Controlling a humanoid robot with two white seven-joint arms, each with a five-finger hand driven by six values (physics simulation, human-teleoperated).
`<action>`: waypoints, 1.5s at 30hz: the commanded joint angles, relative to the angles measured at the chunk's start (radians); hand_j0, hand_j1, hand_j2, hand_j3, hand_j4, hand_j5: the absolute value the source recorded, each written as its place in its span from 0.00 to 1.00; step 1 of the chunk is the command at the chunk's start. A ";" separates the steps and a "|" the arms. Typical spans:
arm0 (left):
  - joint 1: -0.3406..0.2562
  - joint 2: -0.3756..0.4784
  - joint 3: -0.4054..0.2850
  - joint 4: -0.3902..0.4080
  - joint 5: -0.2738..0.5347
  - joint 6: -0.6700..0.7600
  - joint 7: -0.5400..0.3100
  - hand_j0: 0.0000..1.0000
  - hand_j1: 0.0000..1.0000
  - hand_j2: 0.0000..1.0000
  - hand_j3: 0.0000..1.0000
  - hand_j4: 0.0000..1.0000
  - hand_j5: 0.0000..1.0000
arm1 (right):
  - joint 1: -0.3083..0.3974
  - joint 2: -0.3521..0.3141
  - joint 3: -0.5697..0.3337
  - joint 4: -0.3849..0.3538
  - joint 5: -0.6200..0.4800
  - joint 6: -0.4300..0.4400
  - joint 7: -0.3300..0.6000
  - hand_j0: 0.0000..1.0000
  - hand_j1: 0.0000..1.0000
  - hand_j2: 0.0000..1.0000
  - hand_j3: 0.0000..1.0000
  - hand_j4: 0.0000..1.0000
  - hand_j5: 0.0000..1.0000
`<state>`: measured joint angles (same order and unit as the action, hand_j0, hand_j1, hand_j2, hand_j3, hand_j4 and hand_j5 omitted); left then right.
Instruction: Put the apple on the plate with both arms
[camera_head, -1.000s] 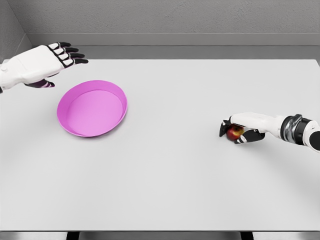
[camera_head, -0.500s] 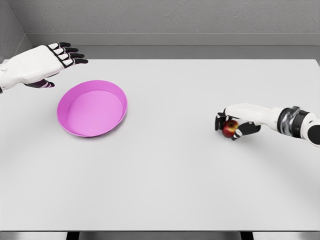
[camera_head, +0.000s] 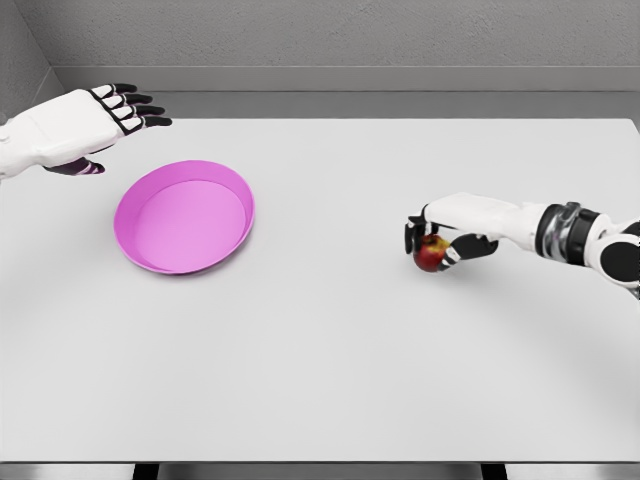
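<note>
A small red apple (camera_head: 431, 254) hangs just above the white table, right of the middle, and my right hand (camera_head: 436, 239) is shut on it from above and behind. The right arm comes in low from the right edge. A round pink plate (camera_head: 184, 216) with a raised rim lies at the left of the table, well apart from the apple. My left hand (camera_head: 95, 122) hovers beyond the plate's upper left, fingers stretched out and holding nothing.
The white table (camera_head: 320, 360) fills most of the view, with its far edge against a grey wall and its front edge near the bottom of the picture. Nothing else lies on it.
My right hand has carried the apple leftwards and slightly further from me, towards the plate. The left hand has drifted a little to the left; the plate has not moved.
</note>
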<state>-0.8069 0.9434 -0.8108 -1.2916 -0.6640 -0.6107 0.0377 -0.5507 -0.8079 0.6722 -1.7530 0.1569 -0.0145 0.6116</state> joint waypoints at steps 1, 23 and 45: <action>0.000 0.000 0.001 0.000 0.006 0.000 0.001 1.00 1.00 1.00 1.00 1.00 1.00 | 0.000 0.021 0.000 0.000 -0.002 -0.012 -0.001 0.42 0.42 0.42 0.42 0.42 0.42; -0.002 0.014 0.002 -0.001 0.012 0.000 0.002 1.00 1.00 1.00 1.00 1.00 1.00 | -0.051 -0.031 -0.129 0.001 -0.011 -0.168 -0.001 1.00 1.00 1.00 1.00 1.00 1.00; -0.186 -0.324 -0.284 -0.339 -0.068 0.000 -0.282 1.00 1.00 1.00 1.00 1.00 1.00 | 0.078 -0.088 -0.359 0.194 -0.014 -0.282 -0.001 1.00 1.00 1.00 1.00 1.00 1.00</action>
<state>-0.9971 0.6610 -1.0501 -1.6120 -0.7327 -0.6115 -0.2239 -0.4740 -0.8972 0.3191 -1.5934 0.1462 -0.2613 0.6113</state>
